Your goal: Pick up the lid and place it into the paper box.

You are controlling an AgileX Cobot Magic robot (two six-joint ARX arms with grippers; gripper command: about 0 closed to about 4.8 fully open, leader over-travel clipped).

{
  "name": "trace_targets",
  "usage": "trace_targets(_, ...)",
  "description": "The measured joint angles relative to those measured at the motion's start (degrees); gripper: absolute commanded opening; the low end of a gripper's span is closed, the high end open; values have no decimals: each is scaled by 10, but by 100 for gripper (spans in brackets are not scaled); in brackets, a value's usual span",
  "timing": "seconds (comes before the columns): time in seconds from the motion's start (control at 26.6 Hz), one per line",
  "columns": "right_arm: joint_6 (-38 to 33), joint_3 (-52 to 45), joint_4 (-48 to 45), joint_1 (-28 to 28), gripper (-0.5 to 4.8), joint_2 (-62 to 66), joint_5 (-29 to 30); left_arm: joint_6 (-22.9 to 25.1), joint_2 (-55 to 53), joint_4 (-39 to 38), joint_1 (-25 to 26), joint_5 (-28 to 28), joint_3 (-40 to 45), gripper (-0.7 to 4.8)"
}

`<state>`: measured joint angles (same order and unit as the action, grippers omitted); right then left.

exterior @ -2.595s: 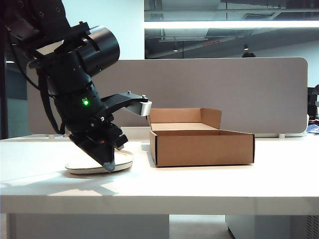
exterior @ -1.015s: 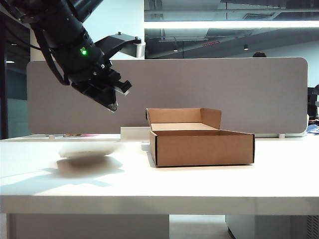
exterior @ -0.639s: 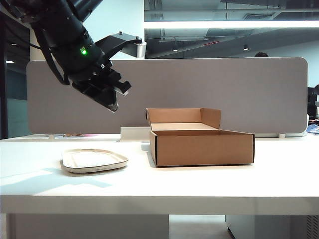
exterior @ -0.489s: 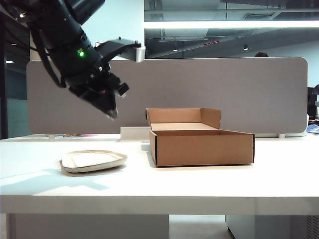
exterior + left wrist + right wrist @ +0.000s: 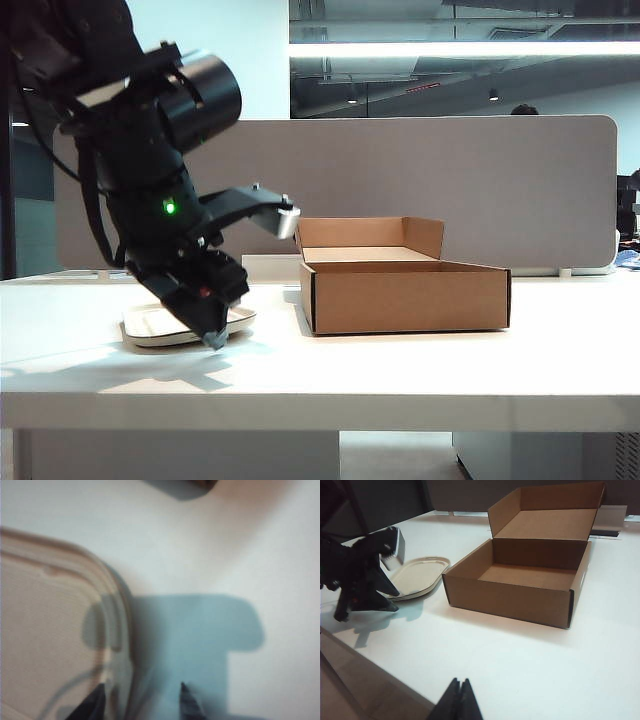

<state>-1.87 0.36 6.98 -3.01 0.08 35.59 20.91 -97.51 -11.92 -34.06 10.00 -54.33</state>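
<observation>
The left gripper (image 5: pixel 213 338) sits low at the near edge of the lid (image 5: pixel 150 324), its jaws parted astride the rim, one fingertip (image 5: pixel 95 700) over the lid and the other over bare table (image 5: pixel 400 365); the arm's bulk blocks the space above most of the lid. Just beside the lid stands the paper box (image 5: pixel 405 283), whose upright rear flaps (image 5: pixel 555 507) bar its far side, while its top is open and its low front wall leaves room above. The right gripper (image 5: pixel 460 697), pinched together, hangs well clear over the open table in front of the box.
</observation>
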Motion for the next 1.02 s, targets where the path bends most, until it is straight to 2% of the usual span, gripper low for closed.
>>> trace_targets(0.38, 0, 0, 0, 0, -1, 0, 0, 0, -33, 65, 1, 28, -5, 173)
trace_targets(0.41, 0, 0, 0, 0, -1, 0, 0, 0, -35, 68, 1, 30, -5, 135)
trace_targets(0.45, 0, 0, 0, 0, -1, 0, 0, -1, -38, 72, 1, 35, -6, 73)
trace_targets(0.53, 0, 0, 1, 0, -1, 0, 0, -2, -42, 70, 1, 42, -6, 44)
trace_targets(0.6, 0, 0, 0, 0, -1, 0, 0, 0, -42, 70, 1, 45, -6, -8)
trace_targets(0.83, 0, 0, 0, 0, -1, 0, 0, 1, -42, 70, 1, 50, -6, -6)
trace_targets(1.02, 0, 0, 1, 0, -1, 0, 0, 3, -25, 52, -2, 81, -2, -6)
